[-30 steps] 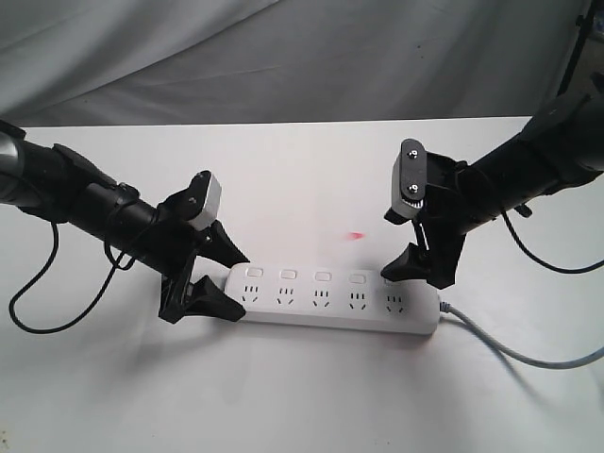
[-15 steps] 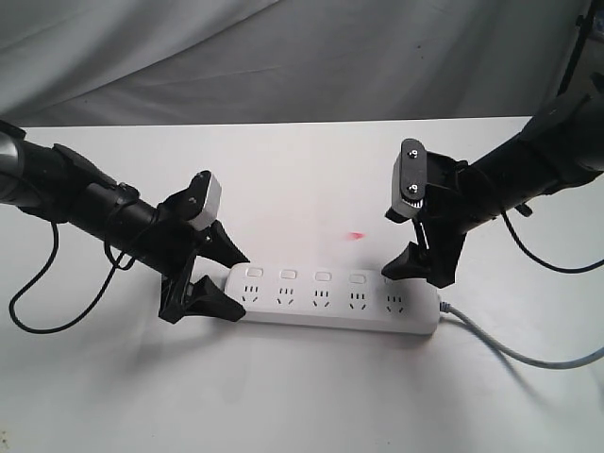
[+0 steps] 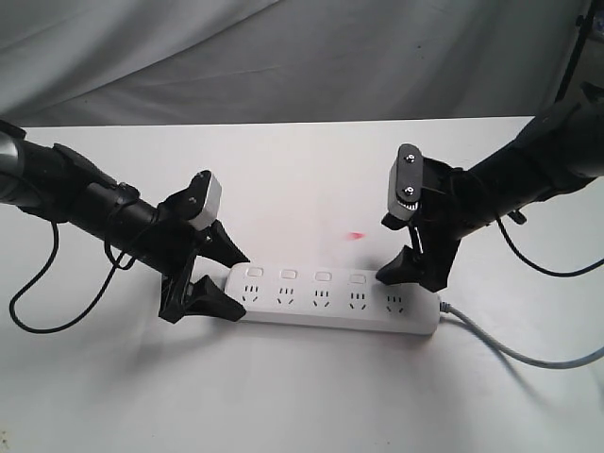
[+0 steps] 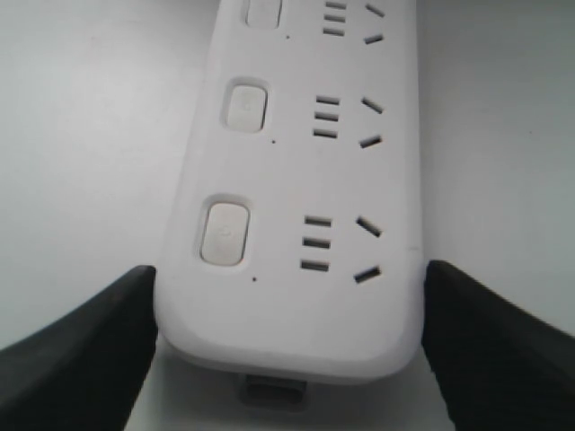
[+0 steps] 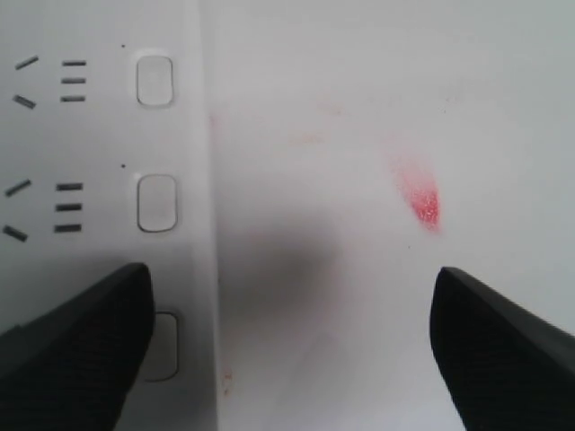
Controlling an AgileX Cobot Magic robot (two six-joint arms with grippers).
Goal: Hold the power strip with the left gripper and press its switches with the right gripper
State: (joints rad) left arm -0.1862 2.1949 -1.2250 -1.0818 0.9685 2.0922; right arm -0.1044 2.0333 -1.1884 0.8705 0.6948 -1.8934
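The white power strip [image 3: 330, 297] lies flat on the white table, its five outlets in a row and its grey cord [image 3: 510, 347] leaving at the right end. My left gripper [image 3: 236, 283] straddles the strip's left end. In the left wrist view both black fingers [image 4: 81, 350] press against the sides of the power strip [image 4: 296, 180]. My right gripper [image 3: 387, 247] stands wide open over the right part of the strip. One of its fingers [image 5: 81, 350] hangs over a switch [image 5: 166, 346] and partly hides it. Its other finger is above bare table.
A small red mark [image 3: 355, 235] sits on the table behind the strip. A loose black cable [image 3: 38, 283] loops under the left arm. Grey cloth [image 3: 283, 57] hangs behind the table's far edge.
The right gripper has shifted slightly left and down, bringing its lower fingertip closer to the strip's switch row. The left gripper and the strip have not moved.
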